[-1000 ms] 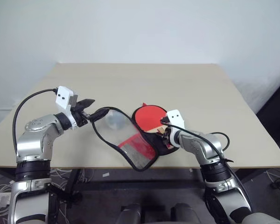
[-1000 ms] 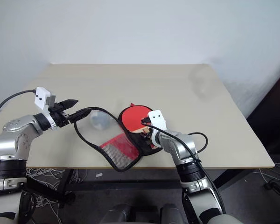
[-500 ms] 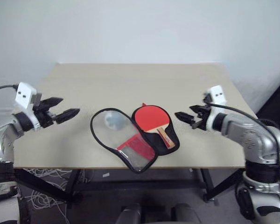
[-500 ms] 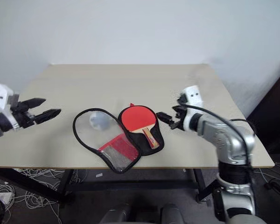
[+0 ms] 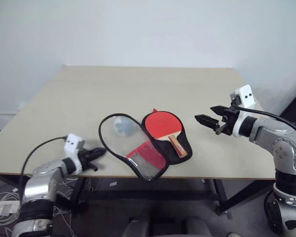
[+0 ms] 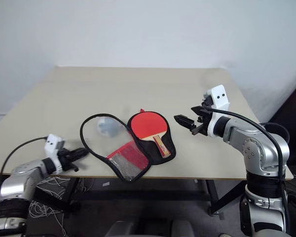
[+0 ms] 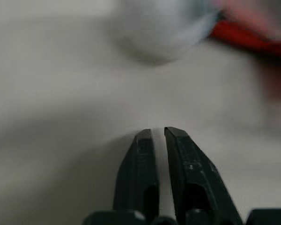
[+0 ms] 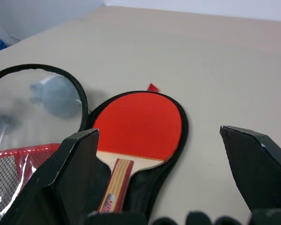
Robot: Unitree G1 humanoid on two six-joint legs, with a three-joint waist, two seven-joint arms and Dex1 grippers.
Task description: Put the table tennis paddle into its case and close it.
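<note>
I see the paddle (image 5: 164,125) lying in the open case (image 5: 138,148) on the table (image 5: 148,89). My right gripper (image 5: 210,120) hovers agape beside the case; my left gripper (image 5: 92,155), nearly closed, holds nothing at the table's edge.

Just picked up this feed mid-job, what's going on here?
The table tennis paddle lies in the black half of the case, which is spread open on the table, clear flap to the robot's left. Neither arm holds anything: the right end effector hovers open beside the paddle, and the left end effector is shut, low at the table's near edge. The case is not yet closed.
</note>
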